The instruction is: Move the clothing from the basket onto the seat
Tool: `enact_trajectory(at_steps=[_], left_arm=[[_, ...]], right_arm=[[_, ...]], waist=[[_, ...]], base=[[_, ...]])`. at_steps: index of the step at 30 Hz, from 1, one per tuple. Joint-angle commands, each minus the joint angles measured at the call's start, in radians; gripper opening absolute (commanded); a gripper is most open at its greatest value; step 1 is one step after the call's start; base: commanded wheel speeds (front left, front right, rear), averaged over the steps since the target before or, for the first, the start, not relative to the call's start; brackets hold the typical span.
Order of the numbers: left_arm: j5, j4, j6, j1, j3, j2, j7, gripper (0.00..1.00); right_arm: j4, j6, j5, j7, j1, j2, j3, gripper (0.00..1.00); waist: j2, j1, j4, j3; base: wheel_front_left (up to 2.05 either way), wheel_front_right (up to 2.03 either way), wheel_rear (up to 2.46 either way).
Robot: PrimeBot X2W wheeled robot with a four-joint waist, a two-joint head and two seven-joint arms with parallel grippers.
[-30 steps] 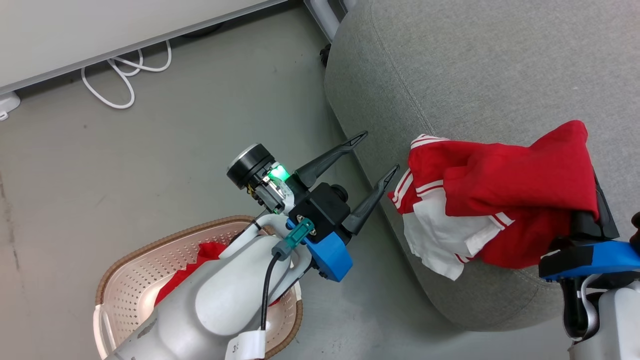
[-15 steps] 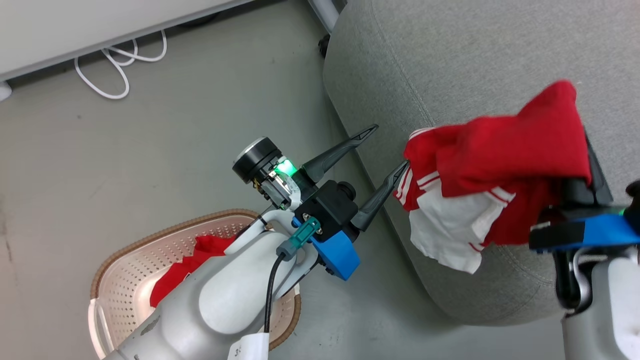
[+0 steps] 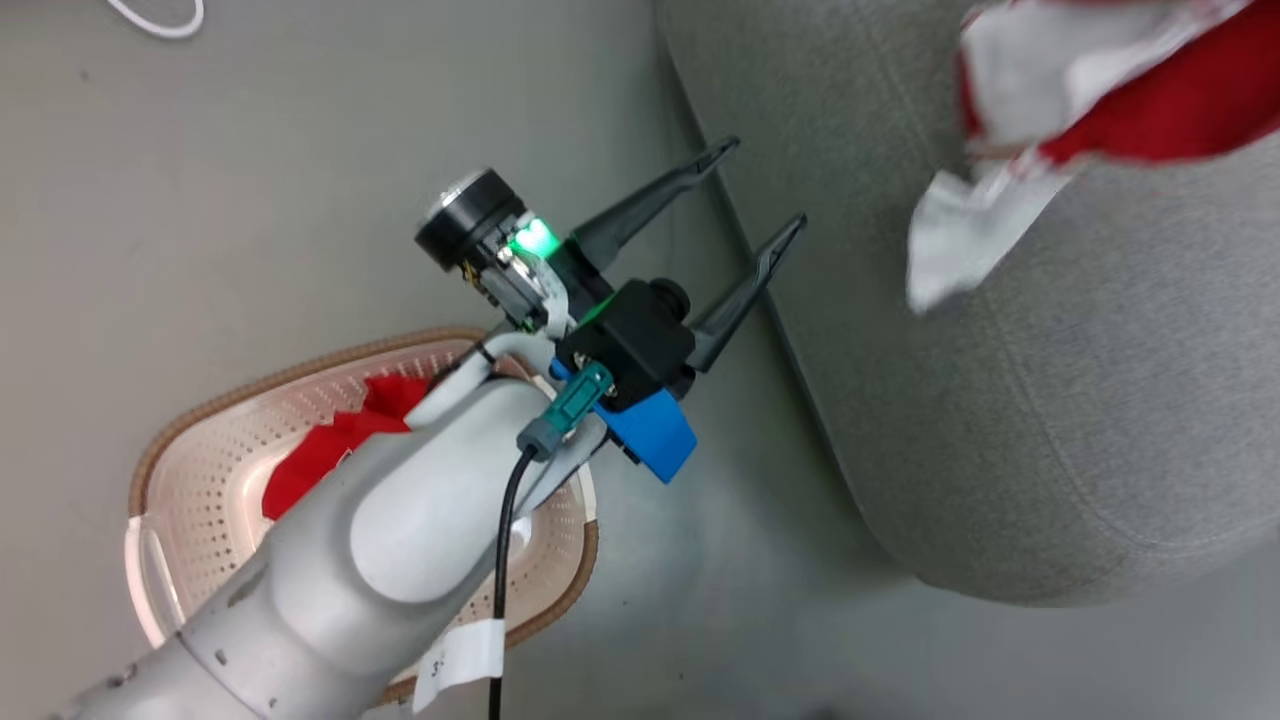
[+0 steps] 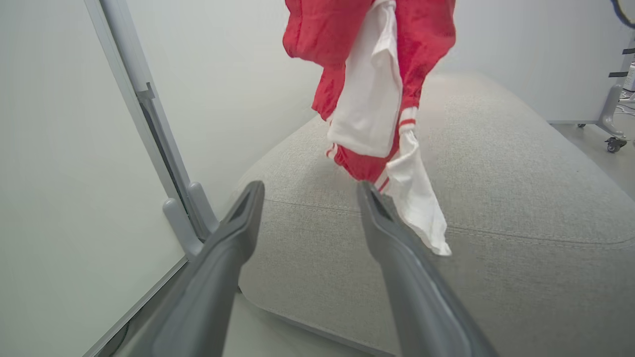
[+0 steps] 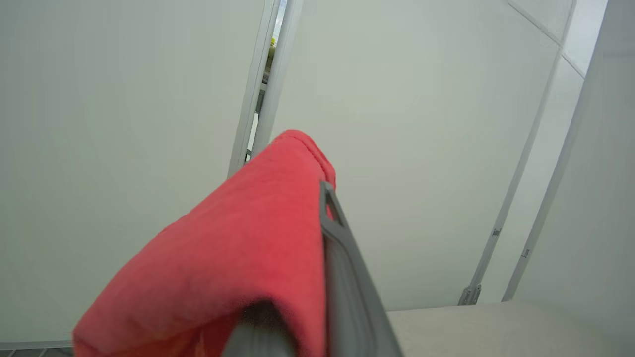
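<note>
Blurred print, perhaps digits, on cable tag (image 3: 462, 655); clothing (image 3: 1190, 100) above seat (image 3: 1050, 400).

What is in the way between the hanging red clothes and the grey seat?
Nothing I can see. The red clothing, shut in the right gripper, hangs over the seat, with only bare cushion below it.

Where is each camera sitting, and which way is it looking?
Head view: on the robot's head, looking down at the floor, the basket and the seat; shows the left forearm and the open left gripper.
Left wrist view: on the left wrist, looking along its two fingers at the seat and the hanging red garment.
Right wrist view: on the right wrist, facing pale wall panels; one dark finger shows, the garment draped against it.
Shared: head and left wrist both show seat and garment.
</note>
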Motion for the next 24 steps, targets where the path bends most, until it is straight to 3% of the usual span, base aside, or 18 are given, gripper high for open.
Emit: enact_trajectory(at_steps=[1, 6, 14, 18, 24], left_arm=[[0.007, -0.007, 0.003, -0.027, 0.007, 0.013, 0.0, 1.0], [0.024, -0.03, 0.004, -0.068, 0.009, 0.031, 0.009, 1.0], [0.044, -0.071, 0.007, -0.112, 0.0, 0.055, 0.027, 1.0], [0.048, -0.086, 0.005, -0.122, -0.005, 0.067, 0.03, 1.0], [0.044, -0.097, 0.008, -0.121, -0.01, 0.077, 0.033, 1.0]], right_arm=[[-0.009, 0.0, 0.003, -0.004, -0.052, -0.029, -0.028, 0.0], [0.013, 0.0, 0.004, -0.004, -0.177, -0.135, -0.145, 0.0], [0.17, 0.0, 0.011, -0.004, -0.255, -0.304, -0.27, 0.0], [0.249, 0.0, 0.0, -0.004, -0.227, -0.314, -0.294, 0.0], [0.325, 0.0, -0.017, -0.004, -0.188, -0.261, -0.313, 0.0]], waist=[[0.0, -0.0001, 0.022, 0.069], [0.0, -0.0001, 0.04, 0.15], [0.0, -0.0001, 0.045, 0.246], [0.0, -0.0001, 0.045, 0.274], [0.0, -0.0001, 0.046, 0.289]], base=[[0.0, 0.0, 0.0], [0.0, 0.0, 0.0], [0.0, 0.0, 0.0], [0.0, 0.0, 0.0], [0.0, 0.0, 0.0]])
